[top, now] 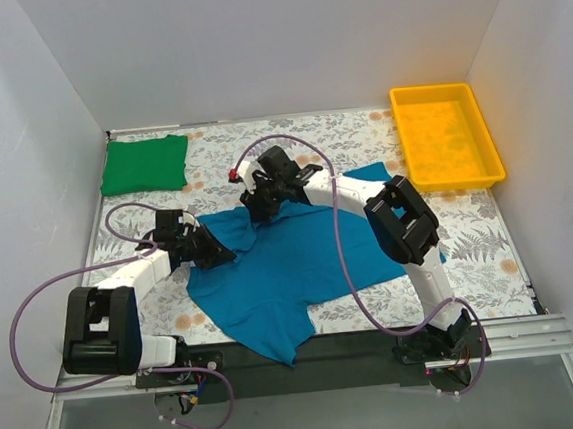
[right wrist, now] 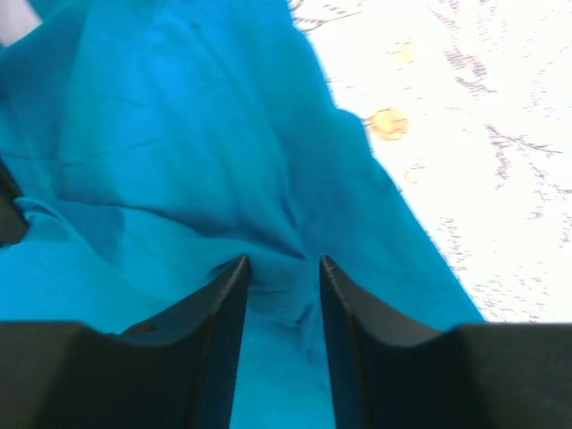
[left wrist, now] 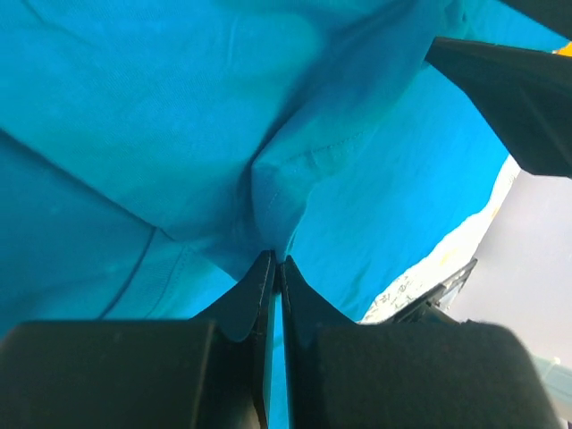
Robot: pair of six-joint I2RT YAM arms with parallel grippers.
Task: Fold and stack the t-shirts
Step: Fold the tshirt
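Note:
The teal-blue t-shirt [top: 301,263] lies spread and rumpled in the middle of the table. The green t-shirt [top: 145,164] lies folded at the far left corner. My left gripper [top: 220,252] is at the blue shirt's left edge; in the left wrist view its jaws [left wrist: 277,261] are shut on a pinched fold of blue cloth [left wrist: 286,197]. My right gripper [top: 257,209] is at the shirt's far left edge; in the right wrist view its jaws [right wrist: 284,264] stand part open with blue cloth [right wrist: 179,161] bunched between the fingertips.
A yellow plastic tray [top: 446,135] stands at the far right. The table has a floral cover [top: 490,247], also in the right wrist view [right wrist: 483,134]. White walls close in the left, back and right sides.

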